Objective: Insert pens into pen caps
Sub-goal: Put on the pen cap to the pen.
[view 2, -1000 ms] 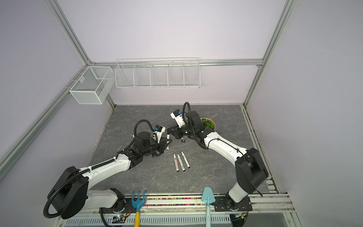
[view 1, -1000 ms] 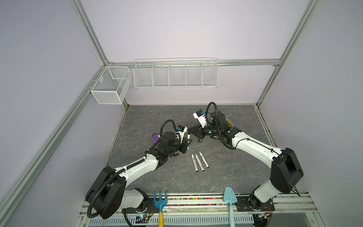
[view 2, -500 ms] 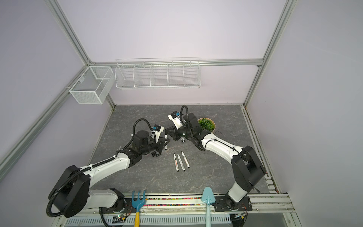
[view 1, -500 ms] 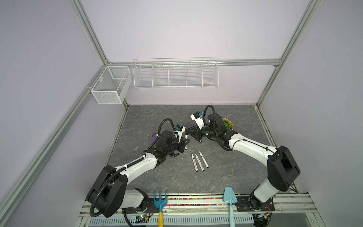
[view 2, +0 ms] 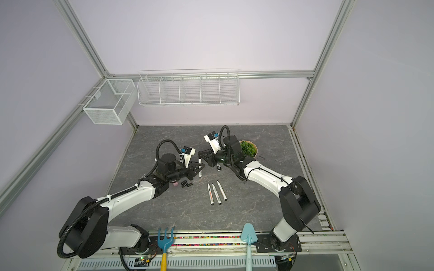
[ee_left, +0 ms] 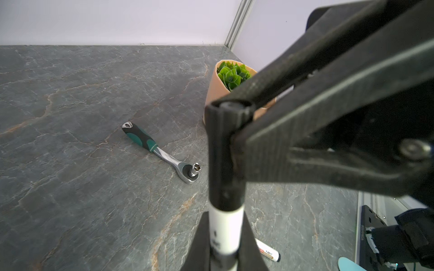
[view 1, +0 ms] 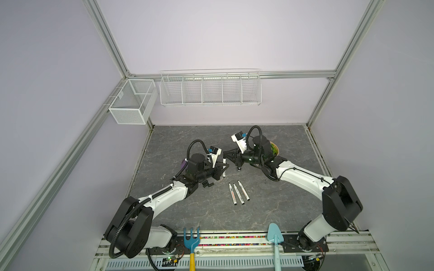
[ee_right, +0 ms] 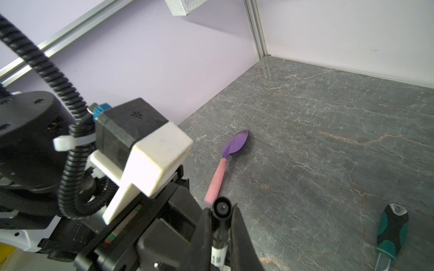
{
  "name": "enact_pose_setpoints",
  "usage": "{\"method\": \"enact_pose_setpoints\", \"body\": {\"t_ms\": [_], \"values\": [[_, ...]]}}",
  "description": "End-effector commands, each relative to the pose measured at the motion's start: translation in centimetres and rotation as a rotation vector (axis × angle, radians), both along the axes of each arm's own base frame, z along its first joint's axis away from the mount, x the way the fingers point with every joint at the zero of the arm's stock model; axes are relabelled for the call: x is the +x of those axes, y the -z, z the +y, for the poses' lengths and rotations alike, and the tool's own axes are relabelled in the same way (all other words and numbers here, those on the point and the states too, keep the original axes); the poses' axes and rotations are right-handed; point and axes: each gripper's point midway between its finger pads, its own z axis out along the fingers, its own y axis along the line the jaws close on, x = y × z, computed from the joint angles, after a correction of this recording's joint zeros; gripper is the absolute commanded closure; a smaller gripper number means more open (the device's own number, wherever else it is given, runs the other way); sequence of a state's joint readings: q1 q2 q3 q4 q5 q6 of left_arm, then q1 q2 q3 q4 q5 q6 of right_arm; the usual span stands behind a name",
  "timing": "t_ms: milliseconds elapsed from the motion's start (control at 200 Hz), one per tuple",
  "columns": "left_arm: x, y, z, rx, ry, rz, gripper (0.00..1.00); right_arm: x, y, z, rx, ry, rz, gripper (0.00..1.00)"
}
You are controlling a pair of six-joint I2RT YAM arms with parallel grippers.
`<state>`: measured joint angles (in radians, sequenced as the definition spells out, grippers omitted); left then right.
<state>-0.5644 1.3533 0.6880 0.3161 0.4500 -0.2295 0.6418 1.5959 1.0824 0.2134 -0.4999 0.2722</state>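
So, held pen [ee_left: 226,225]: upright, light, stiff, probably slick.
Left gripper [view 1: 223,169]: pinching its white barrel.
Right gripper [ee_right: 220,210]: clamped on the black pen cap [ee_left: 225,152] up top.
Spare pens [view 1: 238,193]: three lying together nearby; I'd grab mid-barrel.

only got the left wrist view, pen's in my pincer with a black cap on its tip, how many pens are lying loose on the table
Observer: Three pens lie side by side toward the front of the table, as both top views show.
Operator: any loose caps around
Observer: Yes, a small cluster of black caps lies right beside the left arm, apart from those pens.
Operator: anything else near that arm
Observer: A purple trowel with a pink handle lies flat on the table by the arm's wrist, clearest in the right wrist view.
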Motion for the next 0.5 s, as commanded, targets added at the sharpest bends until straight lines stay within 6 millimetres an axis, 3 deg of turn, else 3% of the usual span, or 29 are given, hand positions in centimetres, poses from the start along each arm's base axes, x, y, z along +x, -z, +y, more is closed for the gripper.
{"method": "enact_pose_setpoints", "body": {"t_ms": [0,185,330,355,385,425,495], "values": [[6.0,-21.4,5.1,-0.430,-0.256,-0.508,1.00,-10.4,13.6,-5.1,-0.304,-0.116,0.643,0.93],[3.8,-13.2,-0.9,-0.333,-0.089,-0.291,1.00,-7.8,10.1,-4.6,-0.227,-0.080,0.578,0.93],[1.7,-9.1,-3.6,-0.335,-0.015,-0.164,1.00,-6.3,7.6,-4.2,-0.176,-0.052,0.530,0.92],[1.6,-8.5,-3.8,-0.336,-0.015,-0.139,1.00,-5.8,7.0,-4.2,-0.165,-0.036,0.521,0.87],[1.8,-7.7,-3.9,-0.338,-0.025,-0.103,1.00,-5.1,6.3,-4.3,-0.153,-0.003,0.506,0.71],[2.0,-6.4,-3.9,-0.335,-0.037,-0.061,1.00,-4.3,5.1,-4.4,-0.125,0.027,0.487,0.58],[2.2,-4.6,-4.0,-0.322,-0.047,-0.013,1.00,-2.7,2.9,-5.0,-0.069,0.098,0.435,0.45]]}}
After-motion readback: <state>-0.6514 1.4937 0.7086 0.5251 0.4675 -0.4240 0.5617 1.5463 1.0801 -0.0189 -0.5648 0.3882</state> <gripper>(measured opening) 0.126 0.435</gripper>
